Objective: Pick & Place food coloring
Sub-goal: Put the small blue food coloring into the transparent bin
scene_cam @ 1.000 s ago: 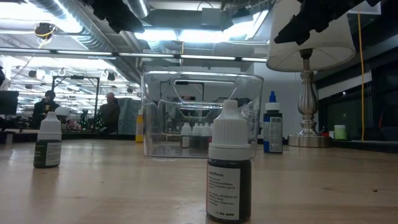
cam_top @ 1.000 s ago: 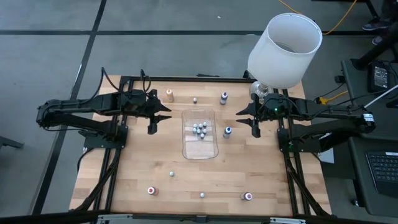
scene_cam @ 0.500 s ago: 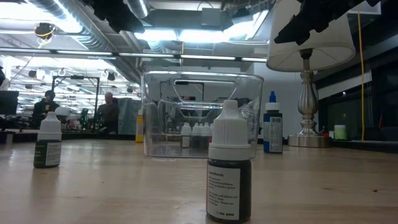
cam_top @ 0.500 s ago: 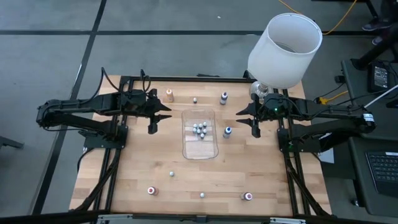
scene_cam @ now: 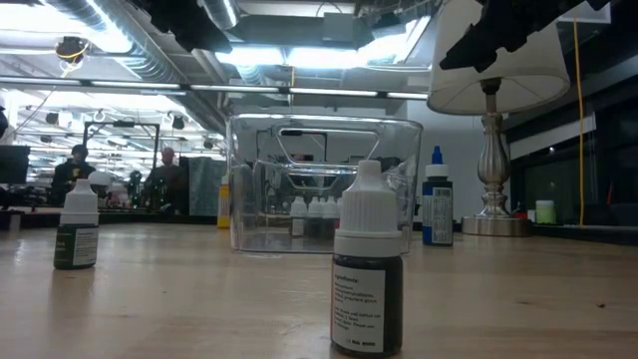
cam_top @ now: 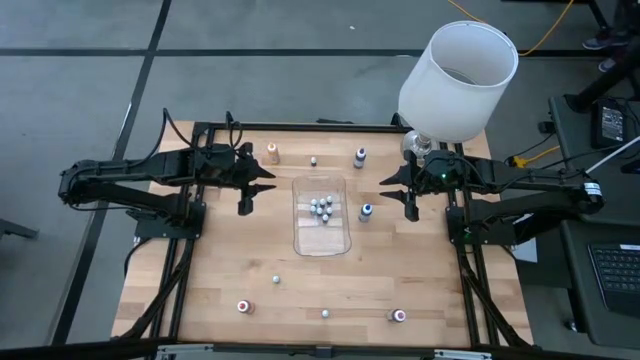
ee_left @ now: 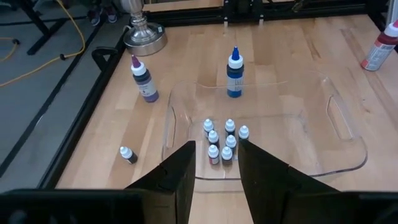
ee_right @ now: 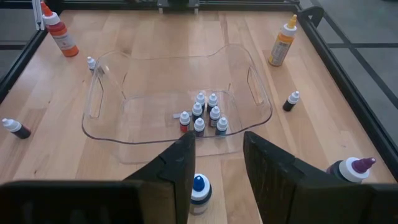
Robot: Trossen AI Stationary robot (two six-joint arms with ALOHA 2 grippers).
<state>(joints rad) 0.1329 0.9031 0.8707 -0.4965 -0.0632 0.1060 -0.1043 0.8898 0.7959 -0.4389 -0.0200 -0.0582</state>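
Pale wooden planks form the tabletop (cam_top: 210,290), framed by a black rail, with a white-shaded lamp on a silver base (cam_top: 458,75) at the far right corner. We find the clear rectangular plastic tray with moulded handles (cam_top: 322,240) at the centre. Seven or so small white-capped food coloring bottles (cam_top: 321,208) stand clustered upright inside it. Others remain scattered on the wood: an orange bottle (cam_top: 273,153), a purple-capped bottle (cam_top: 360,157), a blue-capped bottle (cam_top: 366,212) just beside the tray's right wall, and two tiny ones toward the near edge, including a dark one (scene_cam: 367,274) close to the low camera.

Our left gripper (cam_top: 247,187) hangs left of the tray, fingers parted and empty. Our right gripper (cam_top: 406,193) hangs right of it, likewise parted and empty, with the blue-capped bottle nearest.

We judge each bottle light, rigid plastic, with a smooth labelled body and a narrow base, so it should tip easily if nudged. We would close on the cylindrical body below the cap, squarely from both sides; the tapered cap looks liable to slip out.
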